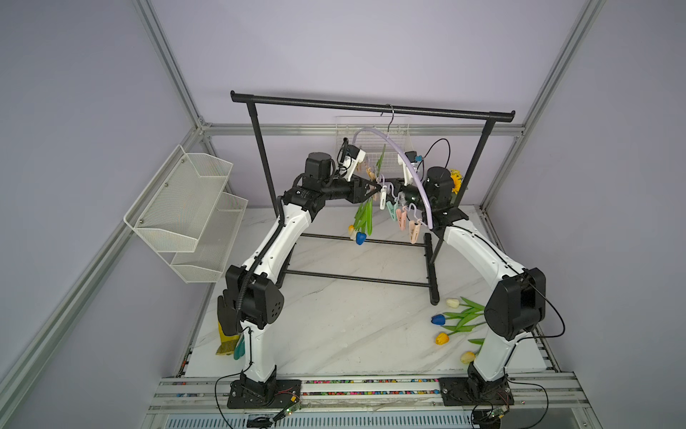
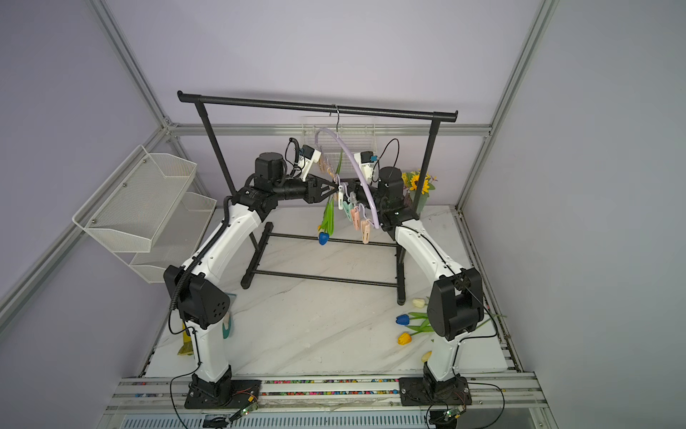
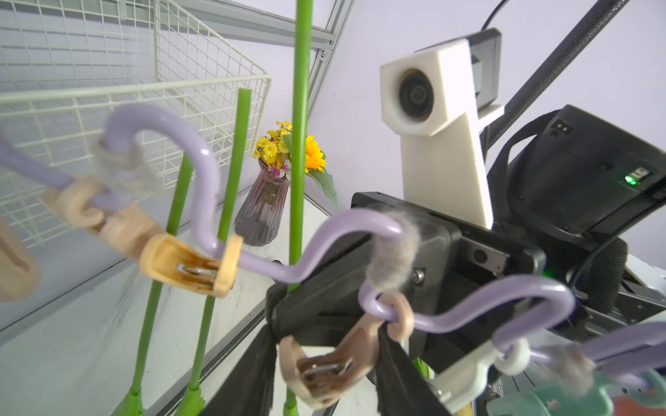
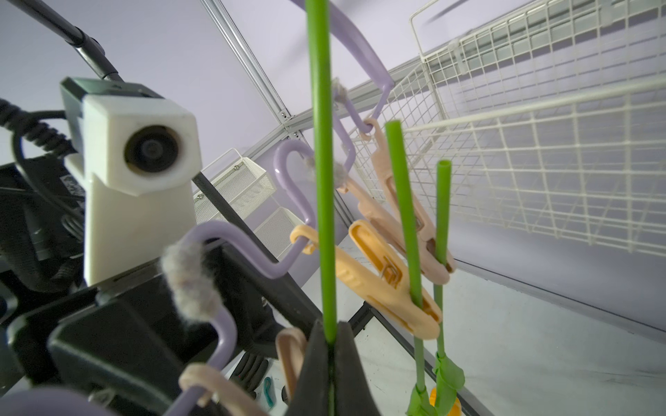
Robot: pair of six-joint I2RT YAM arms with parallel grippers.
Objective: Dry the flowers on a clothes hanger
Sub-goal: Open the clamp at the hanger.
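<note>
The lilac clothes hanger hangs by its wire hook from the black rack's top bar. Two flowers hang head down from peach pins, with stems side by side and yellow and white heads. My right gripper is shut on a third green stem that stands upright beside the hanger's wavy bar. My left gripper has a finger on each side of a pink-beige clothespin hooked on that bar. Several more flowers lie on the table by the right arm.
The black garment rack straddles the table's back half. A white wire basket hangs on the back wall and mesh shelves on the left wall. A sunflower vase stands back right. Gloves lie front left.
</note>
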